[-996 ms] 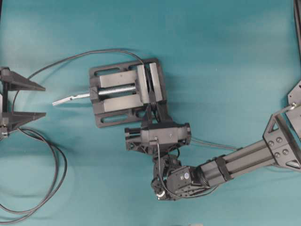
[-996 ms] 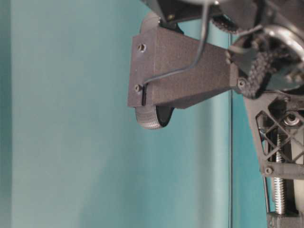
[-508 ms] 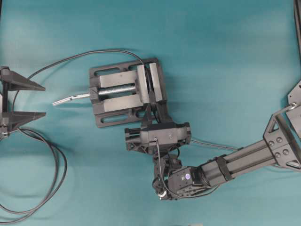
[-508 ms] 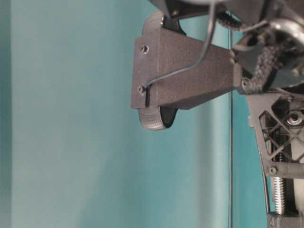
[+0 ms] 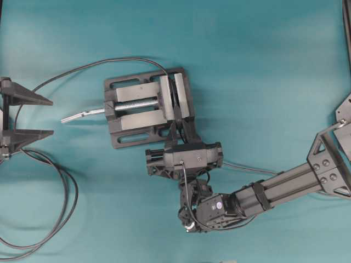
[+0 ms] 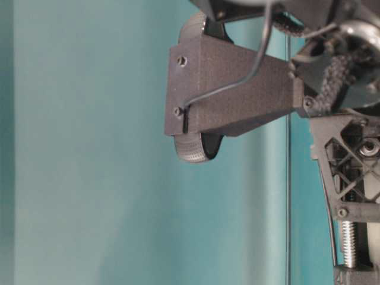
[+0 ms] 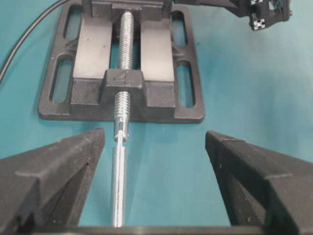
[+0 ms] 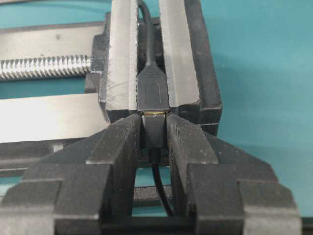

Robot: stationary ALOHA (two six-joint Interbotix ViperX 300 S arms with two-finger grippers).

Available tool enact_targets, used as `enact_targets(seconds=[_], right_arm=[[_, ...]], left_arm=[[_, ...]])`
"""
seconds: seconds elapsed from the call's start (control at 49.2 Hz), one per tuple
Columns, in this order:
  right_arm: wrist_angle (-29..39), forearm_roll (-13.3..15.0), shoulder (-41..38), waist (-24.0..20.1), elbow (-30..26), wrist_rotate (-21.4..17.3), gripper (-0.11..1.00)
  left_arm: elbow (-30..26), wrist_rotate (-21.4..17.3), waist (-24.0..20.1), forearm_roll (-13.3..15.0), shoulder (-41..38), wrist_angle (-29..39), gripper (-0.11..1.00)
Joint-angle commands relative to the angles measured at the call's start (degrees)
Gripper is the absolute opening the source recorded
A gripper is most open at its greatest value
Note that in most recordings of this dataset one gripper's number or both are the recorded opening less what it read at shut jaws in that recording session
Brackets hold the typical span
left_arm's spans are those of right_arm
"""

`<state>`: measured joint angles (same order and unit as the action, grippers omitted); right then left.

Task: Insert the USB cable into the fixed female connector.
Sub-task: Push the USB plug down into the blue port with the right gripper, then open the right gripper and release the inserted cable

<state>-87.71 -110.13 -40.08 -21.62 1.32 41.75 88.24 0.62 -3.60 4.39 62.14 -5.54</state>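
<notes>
Teal table (image 5: 263,66) with a black-and-grey vise (image 5: 147,107) sitting left of centre in the overhead view, silver screw handle (image 5: 82,114) poking out to its left. Clamped between the vise's two grey plates: the fixed female connector (image 8: 152,90), a small dark socket with its own long looped cable (image 5: 60,213) running off the far side of the vise and curling around toward the near-left corner of the table. Right gripper (image 8: 153,129) nosed right up against the near edge of the vise, fingers (image 8: 122,142) pinching the black plug of the USB cable (image 8: 154,131), with the thin cable dropping back between the fingers toward the camera. Plug tip right at the mouth of the socket, a thin sliver of gold-coloured metal showing where the two meet, so lined up and touching; hard to tell how deep it sits. In the overhead view the same gripper (image 5: 176,130) reaching in from the lower right, wrist bent toward the vise. Left gripper (image 7: 155,181) parked at the left edge of the table, spread wide with nothing between the fingers (image 7: 54,171), pointing at the screw handle (image 7: 119,181) but just short of it. Table-level view mostly empty teal beside a close-up of dark arm hardware, nothing useful there.
</notes>
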Motion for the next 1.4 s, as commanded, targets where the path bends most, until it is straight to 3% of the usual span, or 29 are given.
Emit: enact_targets(seconds=[0.0,0.975,1.158,1.382], right_arm=[[0.18,0.62,0.53,10.46,0.26,-0.18,0.20],[1.14,-0.53,1.32,6.50,0.26,-0.09,0.20],[1.23,-0.97,1.32,5.80,0.18,-0.18,0.38],[1.23,-2.20,2.20,3.78,0.18,-0.09,0.39]], left_arm=[[-0.62,-0.09,-0.18,-0.26,-0.26,-0.26,1.00],[-0.62,-0.09,-0.18,-0.26,-0.26,-0.26,1.00],[-0.70,-0.09,-0.18,-0.26,-0.26,-0.26,1.00],[-0.62,-0.09,-0.18,-0.18,-0.26,-0.35,1.00]])
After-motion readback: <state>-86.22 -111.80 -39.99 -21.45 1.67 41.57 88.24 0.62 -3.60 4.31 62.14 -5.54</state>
